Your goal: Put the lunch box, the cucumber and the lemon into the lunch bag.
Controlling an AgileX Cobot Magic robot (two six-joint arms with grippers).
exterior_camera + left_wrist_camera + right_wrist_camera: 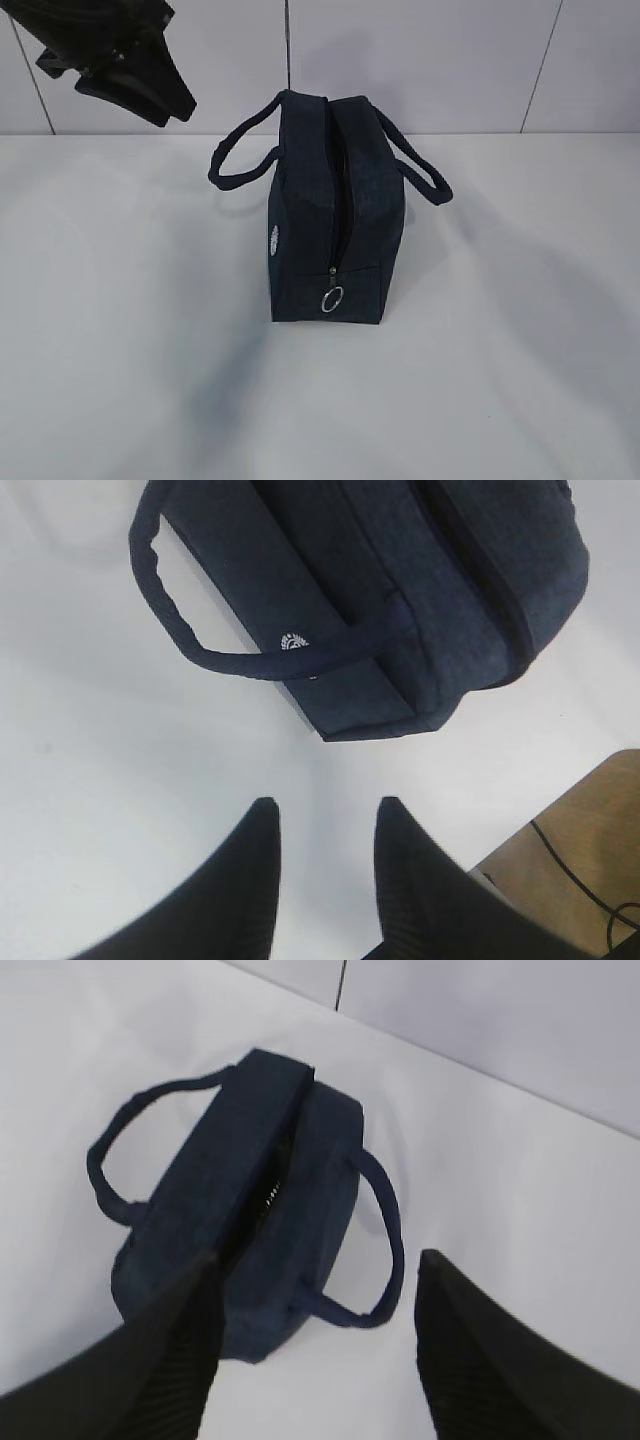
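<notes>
1. The lunch bag (335, 215) stands alone mid-table; the white table (120, 380) lies bare on every side of it.
2. Its top slit (272, 1195) is narrow, seemingly only partly parted, leaving little room to enter.
3. One loop handle (238, 150) droops left, the other handle (420, 165) right, both clear of the slit.
4. A wall (450, 60) closes the far side.

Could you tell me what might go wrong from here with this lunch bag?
The lunch bag's top slit is only narrowly parted, so anything lowered in could catch on its edges. Its handles flop out to both sides and might snag a gripper. No lunch box, cucumber or lemon shows in any view, so whether they are already inside cannot be confirmed.
</notes>
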